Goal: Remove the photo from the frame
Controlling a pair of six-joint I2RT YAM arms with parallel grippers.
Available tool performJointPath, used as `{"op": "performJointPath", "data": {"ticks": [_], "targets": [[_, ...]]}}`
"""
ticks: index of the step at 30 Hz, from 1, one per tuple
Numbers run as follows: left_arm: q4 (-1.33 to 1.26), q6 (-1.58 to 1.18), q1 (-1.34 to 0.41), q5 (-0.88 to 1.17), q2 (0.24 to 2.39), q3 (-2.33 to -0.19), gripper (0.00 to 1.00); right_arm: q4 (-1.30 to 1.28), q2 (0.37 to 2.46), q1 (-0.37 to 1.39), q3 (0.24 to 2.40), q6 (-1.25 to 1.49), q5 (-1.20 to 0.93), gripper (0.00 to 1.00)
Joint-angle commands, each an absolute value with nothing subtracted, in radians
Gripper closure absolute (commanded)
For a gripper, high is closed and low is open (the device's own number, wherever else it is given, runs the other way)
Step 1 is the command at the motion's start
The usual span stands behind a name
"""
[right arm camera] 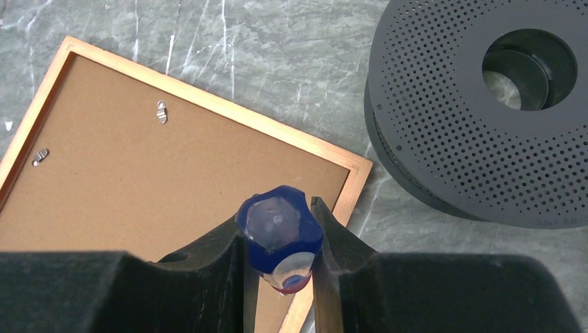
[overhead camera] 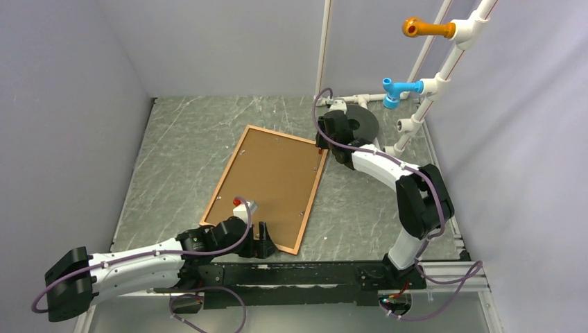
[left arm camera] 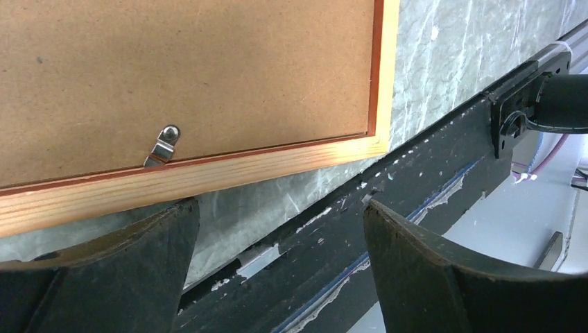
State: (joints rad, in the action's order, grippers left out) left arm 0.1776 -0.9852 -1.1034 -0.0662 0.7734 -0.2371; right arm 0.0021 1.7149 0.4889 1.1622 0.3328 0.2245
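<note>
The frame point(overhead camera: 311, 202) lies face down on the marbled table, its brown fibreboard backing panel point(overhead camera: 270, 177) up. The photo is hidden under the panel. My left gripper point(overhead camera: 265, 240) is open and empty, just off the frame's near right corner. In the left wrist view the gripper point(left arm camera: 279, 208) sits below the near rail point(left arm camera: 208, 173), with a metal clip point(left arm camera: 163, 144) on the panel's edge. My right gripper point(overhead camera: 322, 147) is at the frame's far right corner. In the right wrist view it point(right arm camera: 277, 211) is shut on a blue-handled tool point(right arm camera: 279, 225) above the panel point(right arm camera: 139, 180).
A dark grey perforated disc point(overhead camera: 364, 123) lies just right of the frame's far corner, close to the right gripper. A white pipe rack with an orange peg point(overhead camera: 430, 28) and a blue peg point(overhead camera: 399, 89) stands at the back right. A black base rail point(overhead camera: 312, 274) runs along the near edge.
</note>
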Motion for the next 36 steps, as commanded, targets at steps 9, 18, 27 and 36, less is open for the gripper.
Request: {"op": "performJointPath", "data": {"ticks": [9,18,27,36], "targets": [[0.154,-0.982,-1.102,-0.062,0.783,-0.26,0.08,0.084,1.744,0.49,1.208,0.405,0.159,1.0],[0.147,-0.975,-1.102,-0.061,0.79,-0.262,0.09,0.006,1.568,0.504,1.152,0.474,0.079,1.0],[0.131,-0.982,-1.103,-0.046,0.816,-0.257,0.09,-0.079,1.371,0.692,0.962,0.488,0.084,1.0],[0.13,-0.989,-1.102,-0.045,0.818,-0.255,0.09,-0.163,1.334,0.87,0.938,0.509,0.271,1.0]]}}
